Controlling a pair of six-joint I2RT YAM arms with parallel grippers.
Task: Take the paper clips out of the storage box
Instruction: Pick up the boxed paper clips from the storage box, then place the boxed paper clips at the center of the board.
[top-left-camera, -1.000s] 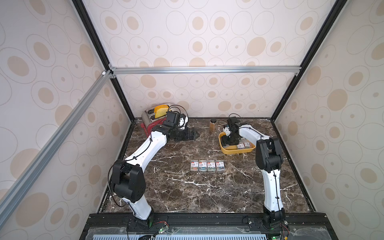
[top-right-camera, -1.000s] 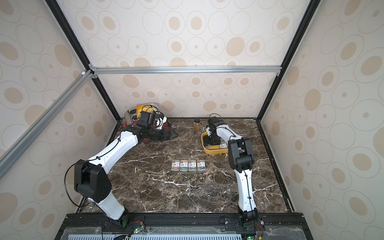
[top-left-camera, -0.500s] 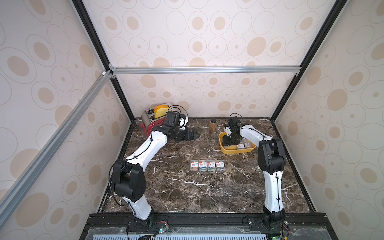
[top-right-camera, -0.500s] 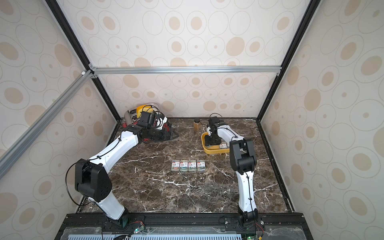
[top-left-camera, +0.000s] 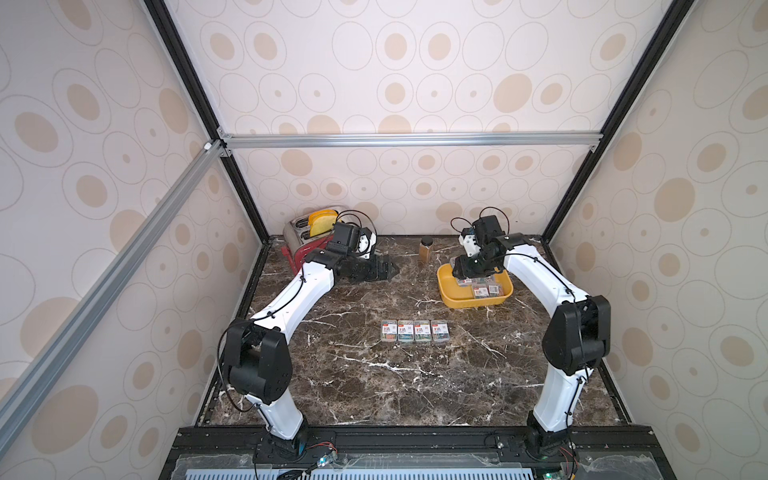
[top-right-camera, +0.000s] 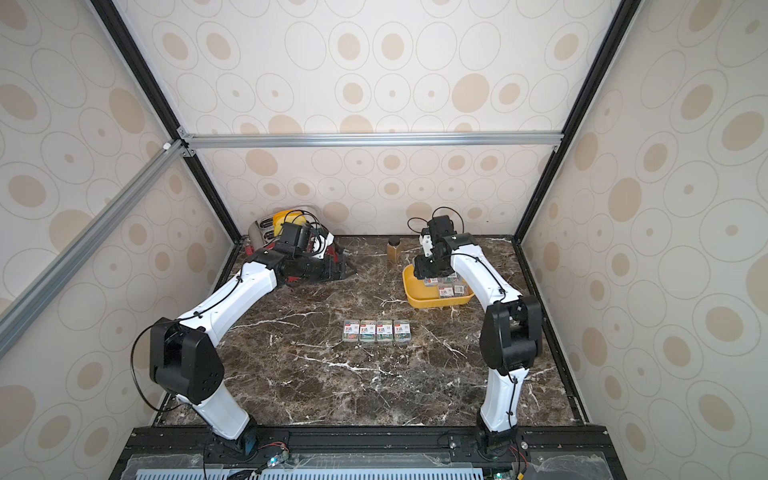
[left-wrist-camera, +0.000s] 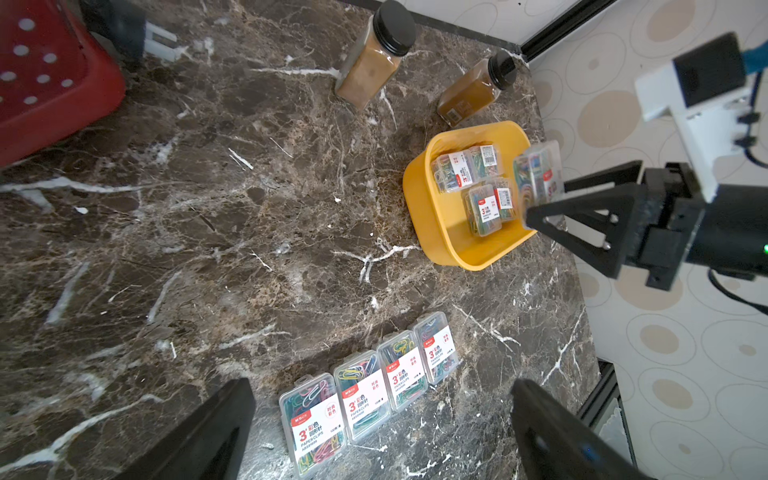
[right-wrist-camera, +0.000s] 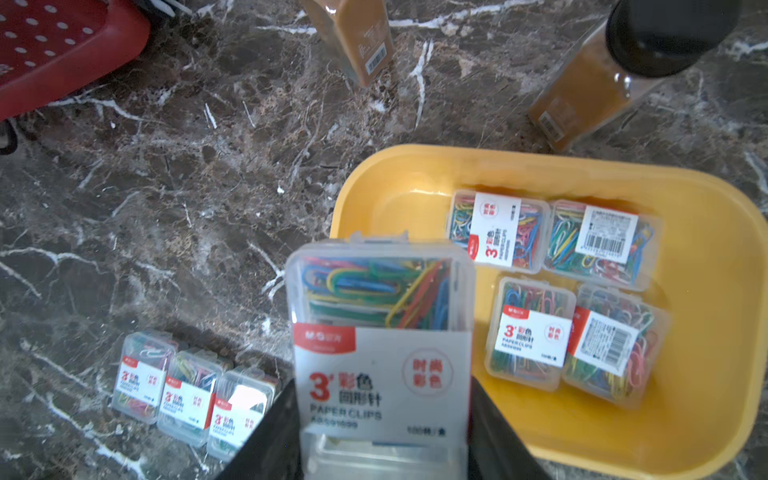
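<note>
The yellow storage box (top-left-camera: 446, 297) (top-right-camera: 415, 293) stands at the back right of the marble table. Several clear cases of paper clips (right-wrist-camera: 532, 328) lie flat inside it. My right gripper (right-wrist-camera: 380, 386) (top-left-camera: 473, 270) is over the box, shut on one labelled case (right-wrist-camera: 382, 291), which it holds upright above the box's rim in the left wrist view (left-wrist-camera: 538, 174). Several more cases lie side by side in a row (top-left-camera: 415, 330) (left-wrist-camera: 370, 395) mid-table. My left gripper (left-wrist-camera: 382, 384) (top-left-camera: 388, 270) hangs open and holds nothing at the back left, well apart from the box.
A red dotted toaster (top-left-camera: 307, 237) with yellow slices stands in the back left corner behind my left arm. Two brown black-capped bottles (left-wrist-camera: 374, 58) (left-wrist-camera: 478, 91) stand just behind the box. Patterned walls enclose the table on three sides.
The right arm has shifted a little over the box, its elbow moving right. The left arm has stayed still.
</note>
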